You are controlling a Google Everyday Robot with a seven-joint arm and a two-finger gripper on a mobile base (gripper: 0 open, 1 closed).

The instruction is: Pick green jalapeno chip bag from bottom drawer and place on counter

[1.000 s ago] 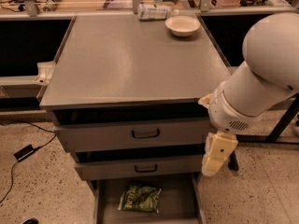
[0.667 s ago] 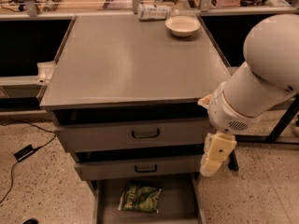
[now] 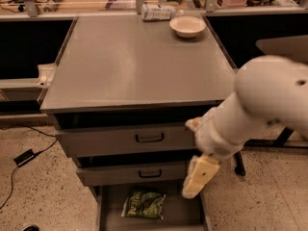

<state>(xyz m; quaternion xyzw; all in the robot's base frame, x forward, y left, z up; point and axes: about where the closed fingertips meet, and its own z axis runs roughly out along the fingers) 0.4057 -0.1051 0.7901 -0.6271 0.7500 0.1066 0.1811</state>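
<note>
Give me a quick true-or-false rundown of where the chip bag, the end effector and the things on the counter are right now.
1. The green jalapeno chip bag lies inside the open bottom drawer. True.
2. The end effector is over the counter, carrying the bag. False: it hangs in front of the drawer fronts on the cabinet's right side, above the bottom drawer and apart from the bag.
3. A pale bowl sits on the counter near its far right corner. True.
4. The wrapped package lies in the bottom drawer beside the bag. False: it lies at the counter's far edge, just left of the bowl.
</note>
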